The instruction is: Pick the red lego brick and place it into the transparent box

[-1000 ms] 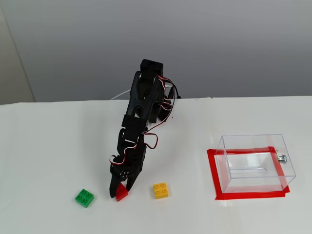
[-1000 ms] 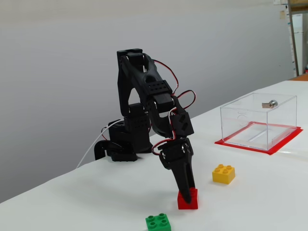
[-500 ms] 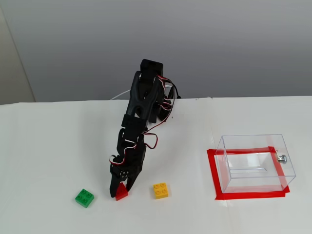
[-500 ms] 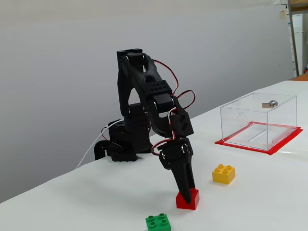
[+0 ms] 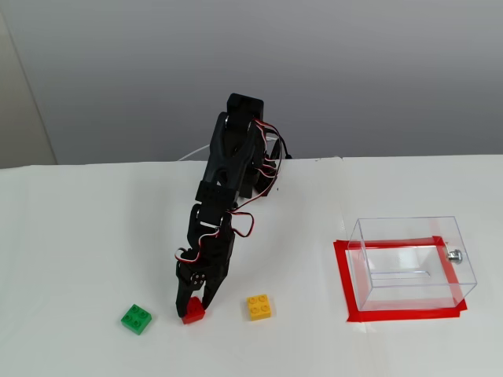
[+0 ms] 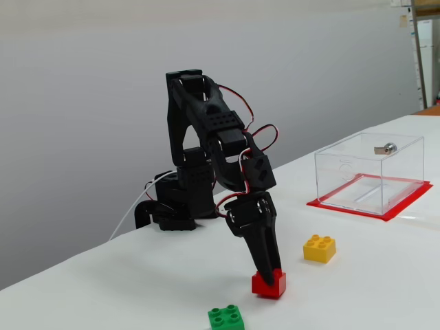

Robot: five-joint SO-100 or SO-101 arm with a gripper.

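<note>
Red lego brick (image 5: 193, 313) under hand (image 5: 192, 307), between green brick (image 5: 137, 318), yellow brick (image 5: 259, 306).

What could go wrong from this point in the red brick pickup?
The gripper is down on the red lego brick, apparently near one side, so it might twist or slip out on lifting. The green brick and yellow brick lie close on either side; a swing could knock one. The transparent box has tall thin walls, so a low carry might hit its rim.
</note>
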